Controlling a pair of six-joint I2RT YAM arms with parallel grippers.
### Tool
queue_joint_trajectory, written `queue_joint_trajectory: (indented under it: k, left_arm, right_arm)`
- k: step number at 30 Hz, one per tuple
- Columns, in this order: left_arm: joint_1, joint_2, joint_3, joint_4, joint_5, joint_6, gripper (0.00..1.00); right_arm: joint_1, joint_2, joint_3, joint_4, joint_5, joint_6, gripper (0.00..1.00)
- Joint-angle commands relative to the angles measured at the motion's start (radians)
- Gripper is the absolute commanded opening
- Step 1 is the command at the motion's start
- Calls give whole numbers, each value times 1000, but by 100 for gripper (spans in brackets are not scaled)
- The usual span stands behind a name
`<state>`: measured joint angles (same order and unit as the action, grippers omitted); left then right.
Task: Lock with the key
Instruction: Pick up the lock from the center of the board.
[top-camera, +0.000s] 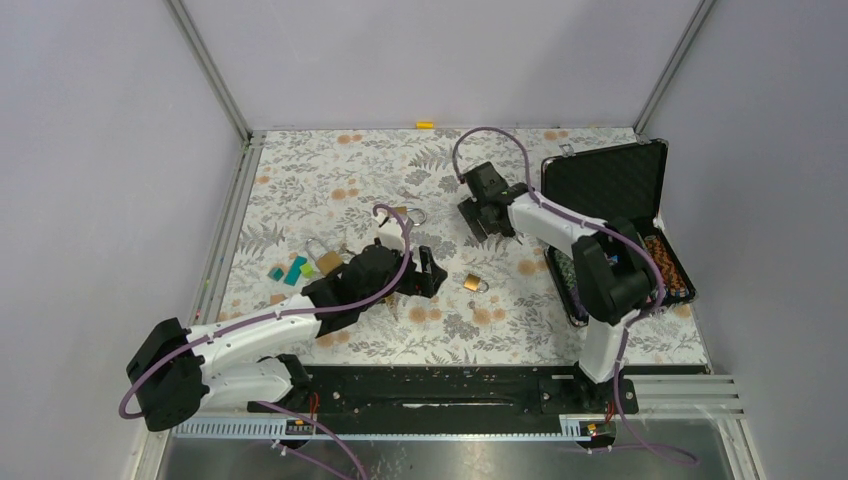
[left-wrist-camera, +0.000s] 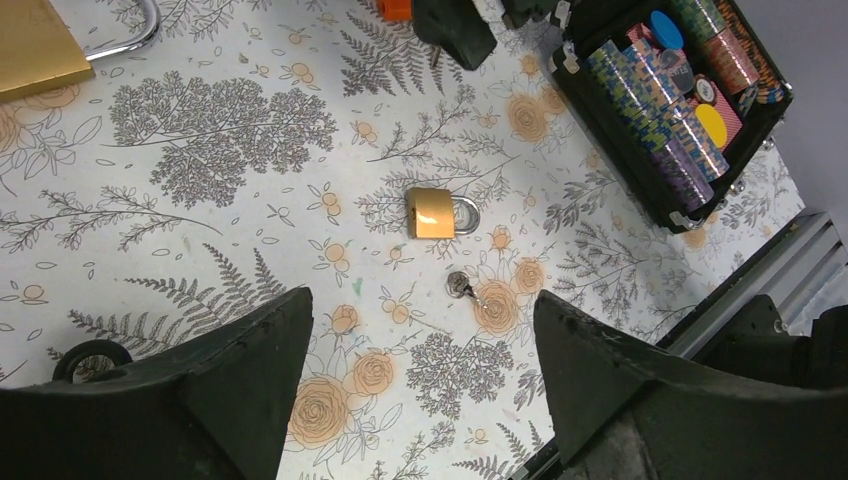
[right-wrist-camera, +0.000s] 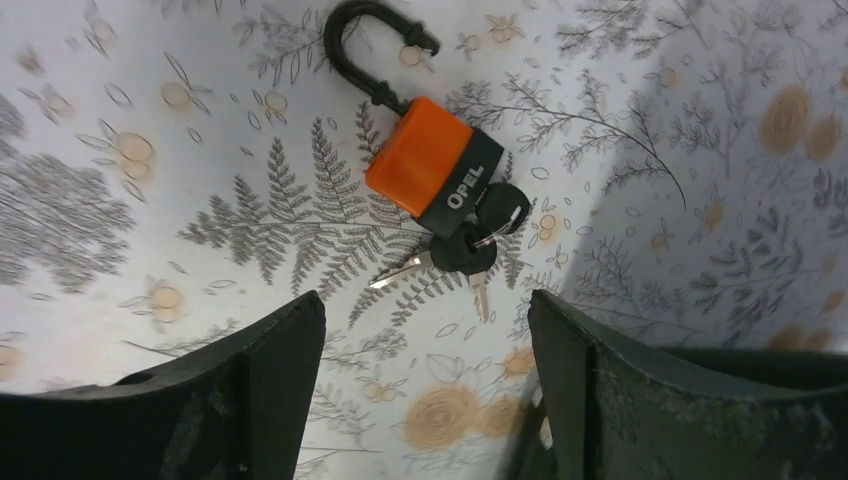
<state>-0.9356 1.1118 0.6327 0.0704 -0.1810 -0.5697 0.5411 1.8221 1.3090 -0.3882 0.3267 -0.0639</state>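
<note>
Left end effector (left-wrist-camera: 420, 295) hung over the flowered desk (top-camera: 300, 180) with its two dark fingers spread wide and nothing between them, tipped forward as though to keep what lay beneath in its camera's sight. Just beyond it on the cloth lay a brass padlock (left-wrist-camera: 432, 213), flat on its side, and a small key (left-wrist-camera: 460, 286) loose near it but not touching. I could not tell whether that shackle was seated. Further right, and toward the back of the desk, the right end effector (right-wrist-camera: 425, 297) was likewise fully open and empty, poised directly above an orange padlock (right-wrist-camera: 432, 170). Its black shackle stood swung out with the free end clear of the body, so this lock looked the likelier one to be closed. A key bunch (right-wrist-camera: 462, 248) lay against its black base, and one key seemed to sit in the keyway, which would suit pressing the shackle home and turning the key. At the far right a black case (top-camera: 604, 175) stood with its lid up, rows of chips (left-wrist-camera: 660, 100) inside, well apart from both locks.
</note>
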Motion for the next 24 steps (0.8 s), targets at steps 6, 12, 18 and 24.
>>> queue_joint_trajectory:
  k: [6, 12, 18, 24]
  left_arm:
    - [4, -31, 20, -45, -10, 37, 83]
    - [18, -61, 4, -99, -12, 48, 84]
    - [50, -92, -24, -99, 6, 46, 87]
    - [73, -94, -24, -106, 35, 58, 87]
  right_arm:
    - [-24, 240, 281, -268, -68, -523, 82]
    - [-74, 379, 515, -441, -165, -579, 82]
    - [-101, 486, 709, -635, -295, -646, 82]
    - [-108, 591, 855, -793, -403, -665, 82]
